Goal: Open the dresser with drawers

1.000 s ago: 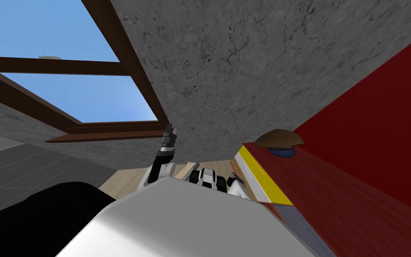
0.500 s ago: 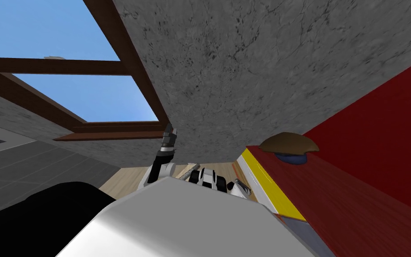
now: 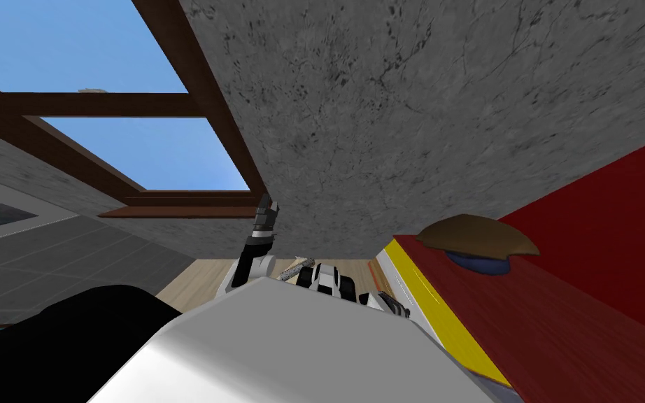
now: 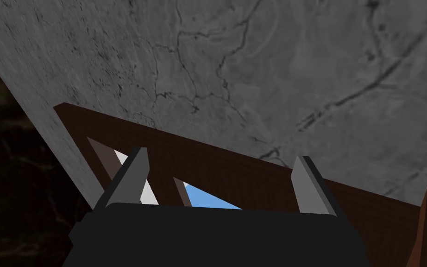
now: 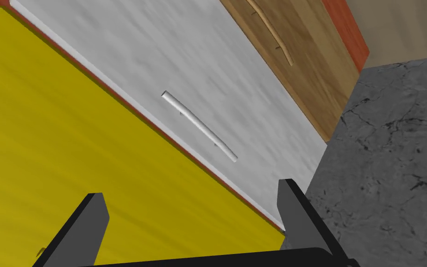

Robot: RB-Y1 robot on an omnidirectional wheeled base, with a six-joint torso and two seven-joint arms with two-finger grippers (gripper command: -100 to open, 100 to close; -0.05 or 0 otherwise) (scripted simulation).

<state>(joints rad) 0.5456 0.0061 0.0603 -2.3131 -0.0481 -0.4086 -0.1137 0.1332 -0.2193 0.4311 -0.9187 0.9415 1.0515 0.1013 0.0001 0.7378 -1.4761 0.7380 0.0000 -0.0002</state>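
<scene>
The right gripper (image 5: 194, 222), fingers spread and empty, faces the yellow drawer (image 5: 69, 139) of the dresser (image 3: 524, 336), near the white drawer (image 5: 129, 55) and its bar handle (image 5: 198, 126) but not on it, so the drawers seem shut, though the angle is poor, and reaching, gripping and pulling remain; the left gripper (image 4: 217, 183), also spread, is raised aside.

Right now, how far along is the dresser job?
Done: nothing; the yellow drawer, white drawer and wooden drawer all look shut. In hand: the right hand, open, faces them, clear of the white handle. Remaining: close on a handle and pull.
</scene>
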